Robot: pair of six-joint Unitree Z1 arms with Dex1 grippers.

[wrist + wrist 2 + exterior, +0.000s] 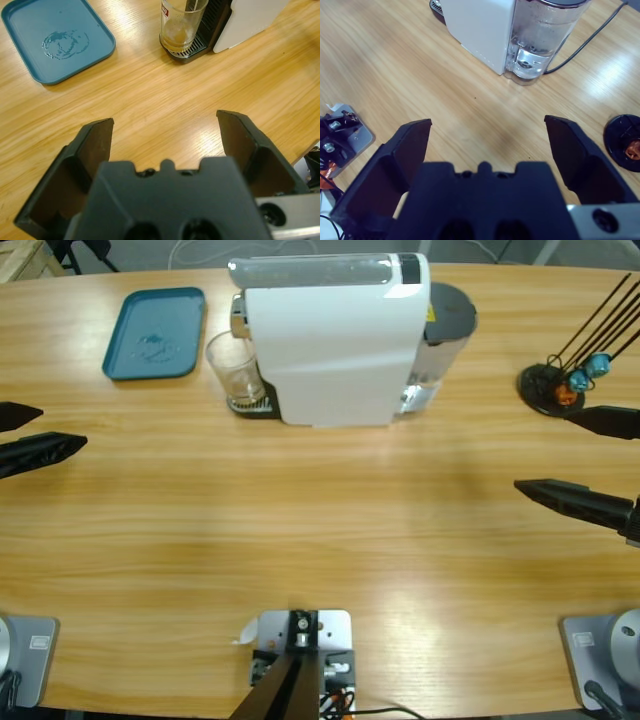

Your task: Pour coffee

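Both claws were just hanging over the bench [320, 540] with nothing in them. Left claw [165, 135] had its jaws wide apart, and straight ahead of it sat the glass [181, 24] with a bit of coffee [177, 40], under the white machine [335, 340]. Right claw [487, 135] was spread open too, facing the machine's water tank [540, 37].

no readable text, small red label on glass [181, 22] illegible, yellow sticker on machine [335, 340] unreadable

one coffee machine [330, 340]; one glass [236, 368], one tray [155, 333], three pods [582, 378]
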